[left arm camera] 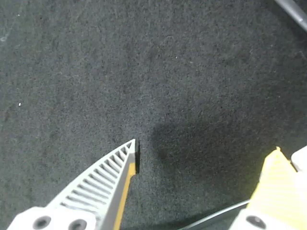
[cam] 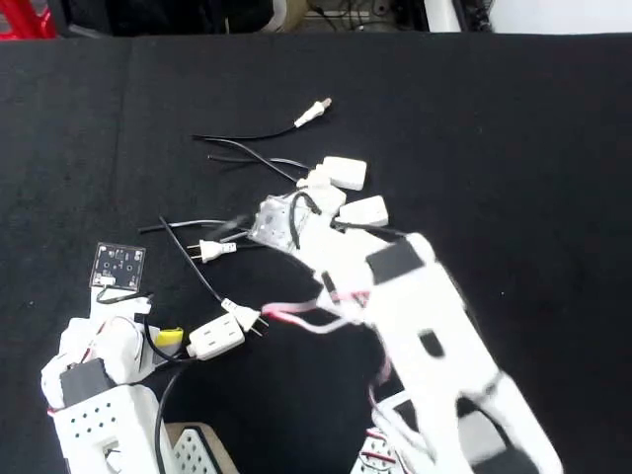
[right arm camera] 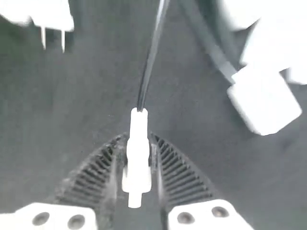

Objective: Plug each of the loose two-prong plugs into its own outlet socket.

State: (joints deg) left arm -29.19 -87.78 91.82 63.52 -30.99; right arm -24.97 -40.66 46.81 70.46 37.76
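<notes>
— while the right gripper [right arm camera: 138,138] is clamped on the white plug [right arm camera: 137,160] by its body, how would you go about the insertion?
— i'd judge alignment comes first. the plug sits straight between the ribbed fingers [right arm camera: 180,167], and its black cord [right arm camera: 152,52] runs away from the wrist. the nearest outlet socket [right arm camera: 263,103] lies just beside it on the black table [right arm camera: 96,96]. the arm should line the plug's axis up with the socket face, then push slowly, since a loose socket will likely slide.
— could the left gripper [left arm camera: 206,146] brace it?
— perhaps. its jaws stand wide apart over bare cloth, holding nothing. in the high view that arm sits at the near left corner, well apart from the sockets by the right arm [cam: 425,326].
— what can't you make out?
— the prongs of the held plug. the end toward the wrist looks like a stub, and i cannot tell which way the blades face. in the high view the right arm lies over the spot where fingers and plug meet. another plug [right arm camera: 48,21] is cut off at the frame edge, with only its two prongs clear.
</notes>
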